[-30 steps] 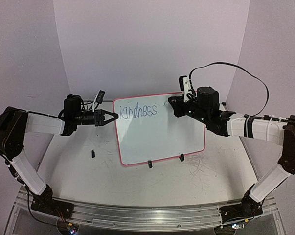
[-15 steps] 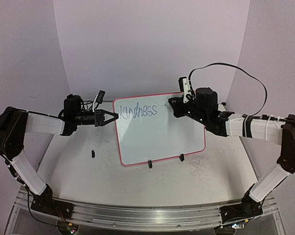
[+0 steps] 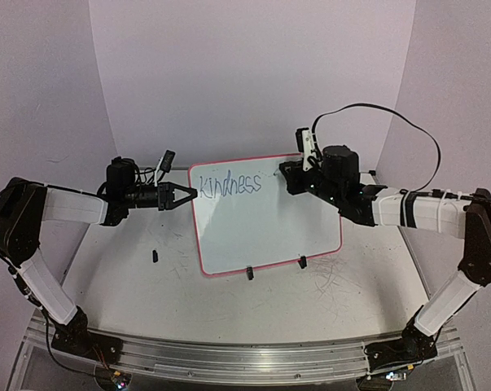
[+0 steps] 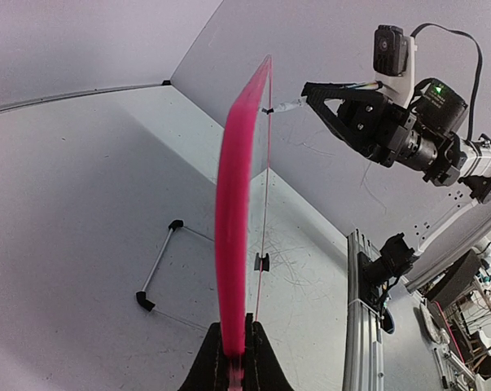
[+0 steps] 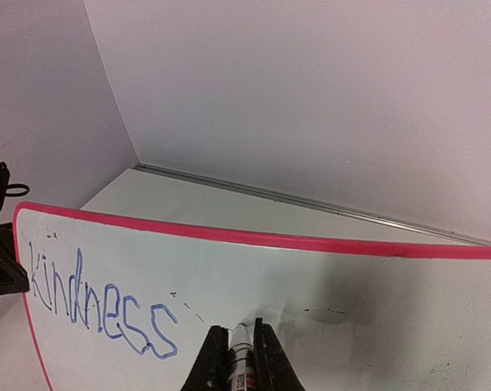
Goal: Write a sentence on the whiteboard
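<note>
You see the whiteboard [image 3: 265, 213] standing almost upright on the bench [image 3: 147, 301], resting on its two black clip feet [image 3: 249, 273] and leaning a little backward. Your left fingers [image 3: 188, 194] are at the board's left edge, close to its upper corner. They are pressed together on the pink-red frame, which the left wrist view shows running straight up from between them. Your right fingers [image 3: 288, 173] are in front of the board's upper right part, near the top frame. They pinch a white marker [image 5: 242, 362] between them. The marker's dark tip is at the white surface and seems to touch it, just below the top frame.

From the sentence [image 5: 98, 314] only the blue word "Kindness" is written, along the top left part of the board. The marker tip stands to the right of the last letter, a little apart from it. A small black piece [image 3: 155, 256] lies on the bench, left of the board's lower corner.
</note>
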`<state>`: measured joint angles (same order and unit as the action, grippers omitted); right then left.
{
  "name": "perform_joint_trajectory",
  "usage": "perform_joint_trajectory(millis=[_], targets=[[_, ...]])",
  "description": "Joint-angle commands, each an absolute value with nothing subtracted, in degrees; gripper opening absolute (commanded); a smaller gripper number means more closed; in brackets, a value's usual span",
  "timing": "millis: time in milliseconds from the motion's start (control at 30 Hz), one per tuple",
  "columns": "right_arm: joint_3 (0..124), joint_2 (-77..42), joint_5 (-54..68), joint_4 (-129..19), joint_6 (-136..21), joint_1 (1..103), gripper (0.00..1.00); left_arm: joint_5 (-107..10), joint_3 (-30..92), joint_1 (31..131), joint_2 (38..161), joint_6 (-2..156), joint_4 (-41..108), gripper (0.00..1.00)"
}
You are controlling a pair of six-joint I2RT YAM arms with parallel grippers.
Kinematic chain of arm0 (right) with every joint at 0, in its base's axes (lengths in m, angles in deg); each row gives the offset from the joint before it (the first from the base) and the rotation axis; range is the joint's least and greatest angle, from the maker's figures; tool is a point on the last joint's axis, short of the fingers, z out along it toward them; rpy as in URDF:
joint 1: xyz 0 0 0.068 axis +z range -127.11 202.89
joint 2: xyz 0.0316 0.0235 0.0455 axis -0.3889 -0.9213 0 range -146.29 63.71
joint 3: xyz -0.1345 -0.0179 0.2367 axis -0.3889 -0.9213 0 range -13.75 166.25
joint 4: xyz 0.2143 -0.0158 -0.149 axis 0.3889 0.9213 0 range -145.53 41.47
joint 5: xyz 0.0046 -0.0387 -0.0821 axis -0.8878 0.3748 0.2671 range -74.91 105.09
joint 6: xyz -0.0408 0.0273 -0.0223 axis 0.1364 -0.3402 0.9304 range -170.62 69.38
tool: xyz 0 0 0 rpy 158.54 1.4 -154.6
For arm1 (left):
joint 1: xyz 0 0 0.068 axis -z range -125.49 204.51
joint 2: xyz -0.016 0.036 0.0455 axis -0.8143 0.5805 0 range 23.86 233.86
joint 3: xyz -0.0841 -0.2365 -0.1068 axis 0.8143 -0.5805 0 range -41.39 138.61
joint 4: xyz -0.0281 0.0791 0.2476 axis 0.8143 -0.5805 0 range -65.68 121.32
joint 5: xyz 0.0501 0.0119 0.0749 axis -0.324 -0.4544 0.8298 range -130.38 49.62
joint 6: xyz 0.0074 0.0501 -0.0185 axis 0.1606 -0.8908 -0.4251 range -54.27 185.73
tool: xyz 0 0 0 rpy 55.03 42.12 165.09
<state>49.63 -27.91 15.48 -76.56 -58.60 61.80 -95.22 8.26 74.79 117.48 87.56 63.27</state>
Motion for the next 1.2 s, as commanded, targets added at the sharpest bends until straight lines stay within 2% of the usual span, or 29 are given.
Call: perform_joint_trajectory(millis=[0,700,1167], targets=[[51.9,-29.3,15.0,-78.2,-59.0,61.7,0.00,-94.5,9.1,75.8,115.7,83.7,65.2,0.00],[45.8,-27.1,12.2,-76.8,-61.3,61.7,0.00,-94.4,9.2,75.8,115.6,83.8,65.2,0.00],[46.3,-24.5,18.2,-75.6,-60.7,61.7,0.00,-94.4,9.2,76.1,115.8,83.8,65.2,0.00]])
